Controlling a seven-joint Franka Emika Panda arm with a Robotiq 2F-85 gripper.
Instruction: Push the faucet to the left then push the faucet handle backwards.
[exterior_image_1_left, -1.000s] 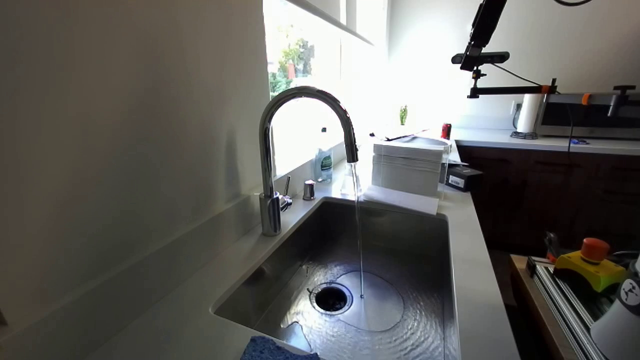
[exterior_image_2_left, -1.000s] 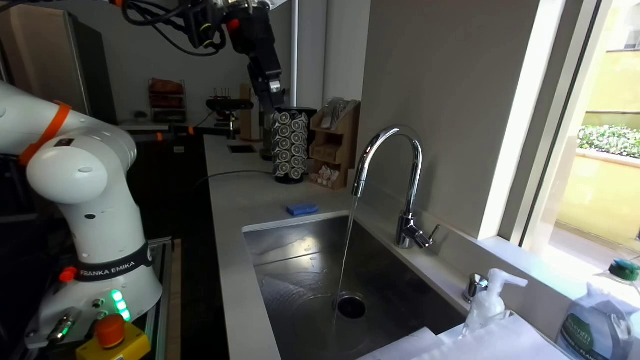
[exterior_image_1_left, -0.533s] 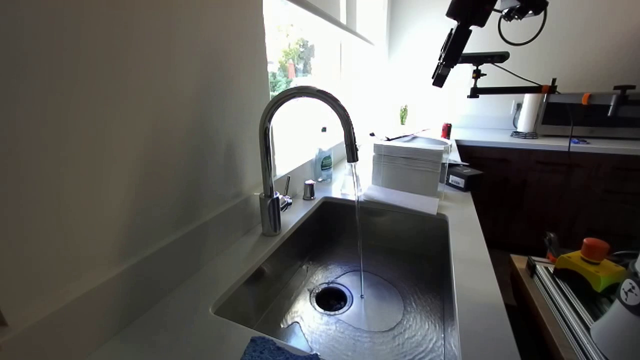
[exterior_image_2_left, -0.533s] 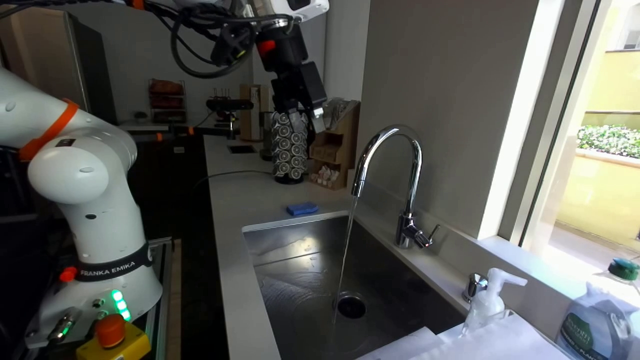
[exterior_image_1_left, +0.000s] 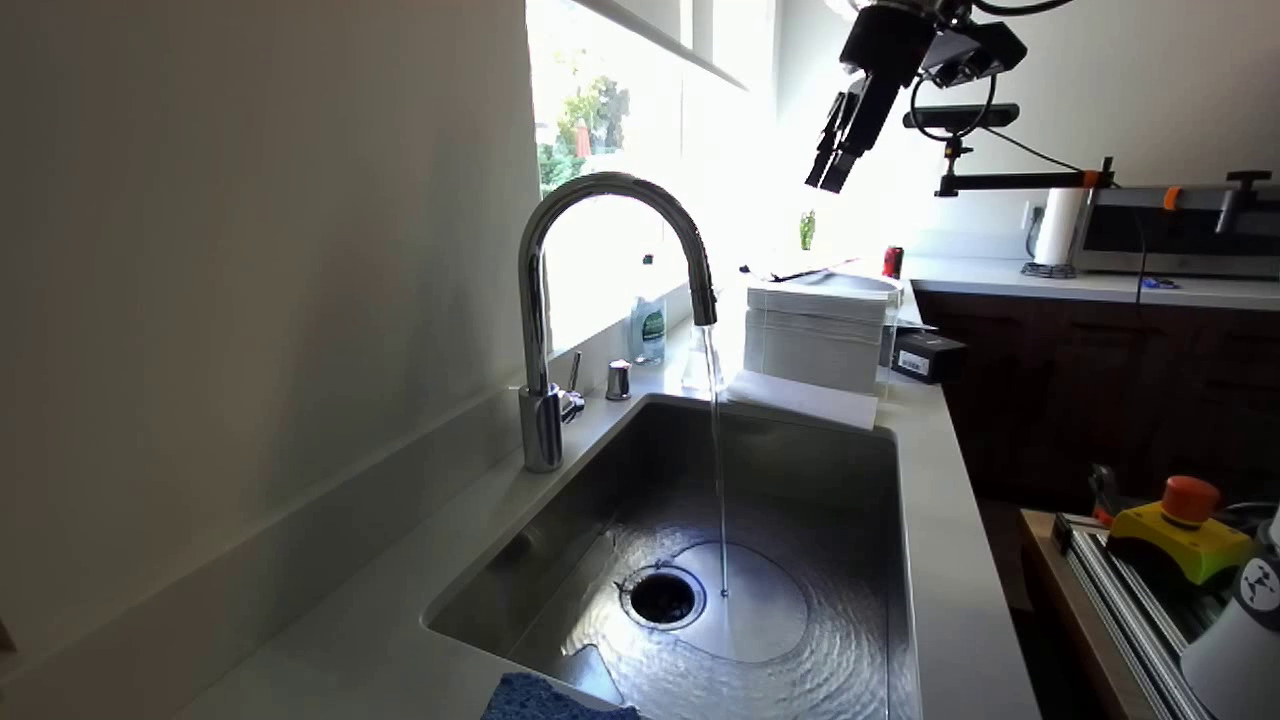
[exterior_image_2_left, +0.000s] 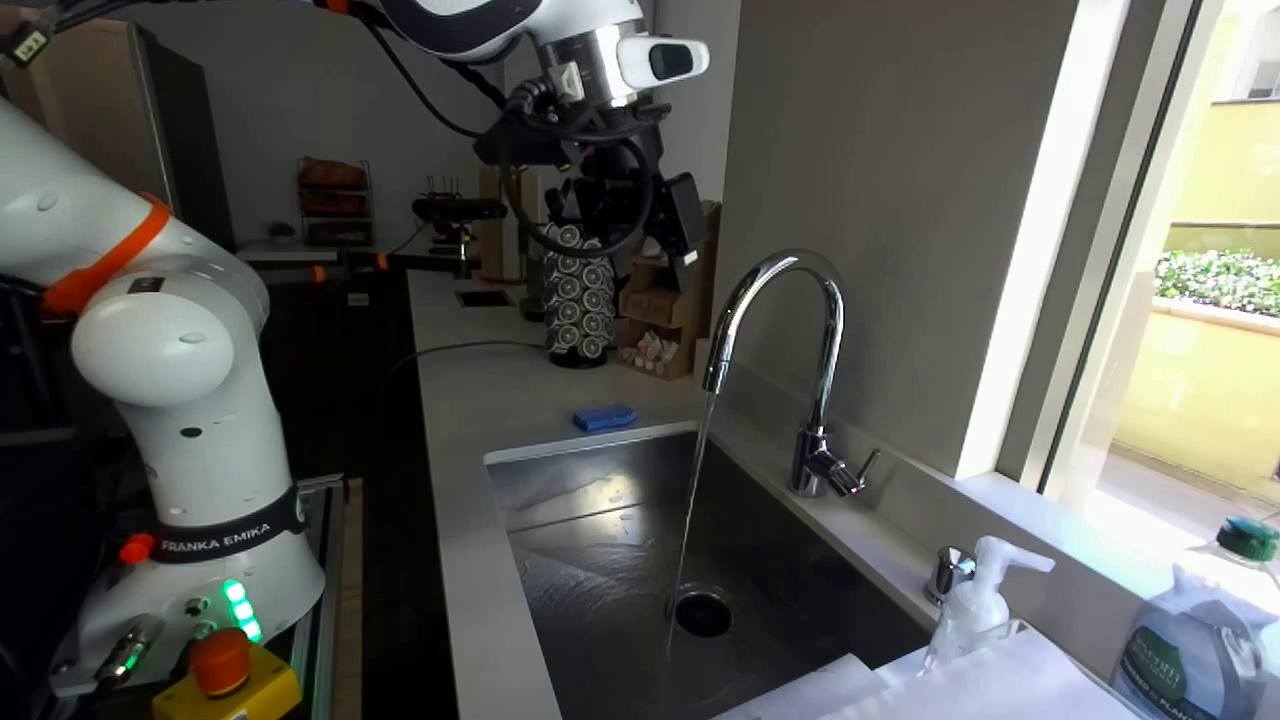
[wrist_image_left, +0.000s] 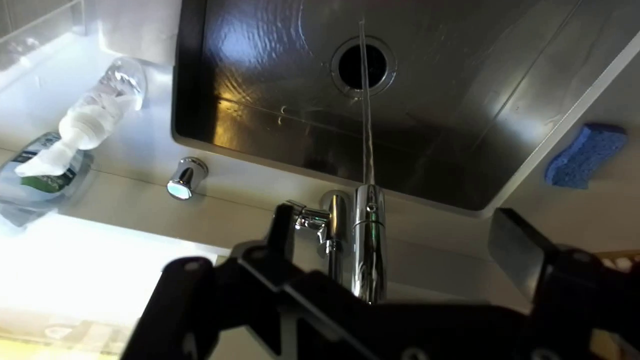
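Observation:
The tall chrome faucet (exterior_image_1_left: 532, 300) stands at the sink's rear edge, its spout arched over the sink with water running. It also shows in an exterior view (exterior_image_2_left: 830, 350); its spout head (wrist_image_left: 369, 235) is in the wrist view. The short faucet handle (exterior_image_1_left: 573, 400) projects from the side of the stem, also in an exterior view (exterior_image_2_left: 848, 475) and the wrist view (wrist_image_left: 314, 219). My black gripper (exterior_image_1_left: 825, 184) hangs above, apart from the faucet; it also shows in an exterior view (exterior_image_2_left: 640, 235). In the wrist view the fingers (wrist_image_left: 392, 215) are wide apart with nothing held.
The steel sink (exterior_image_2_left: 600, 560) lies below, with a blue sponge (exterior_image_2_left: 604, 417) at its end. Soap bottles (exterior_image_2_left: 975, 600) (exterior_image_2_left: 1200, 620), a chrome knob (wrist_image_left: 187, 177) and a white stack (exterior_image_1_left: 812, 335) stand beyond the handle's side. A pod rack (exterior_image_2_left: 580, 300) and wooden shelf (exterior_image_2_left: 665, 300) are behind.
My gripper has moved across toward the faucet side and turned, moving left in an exterior view and right in an exterior view. The faucet and handle have not moved; water keeps running.

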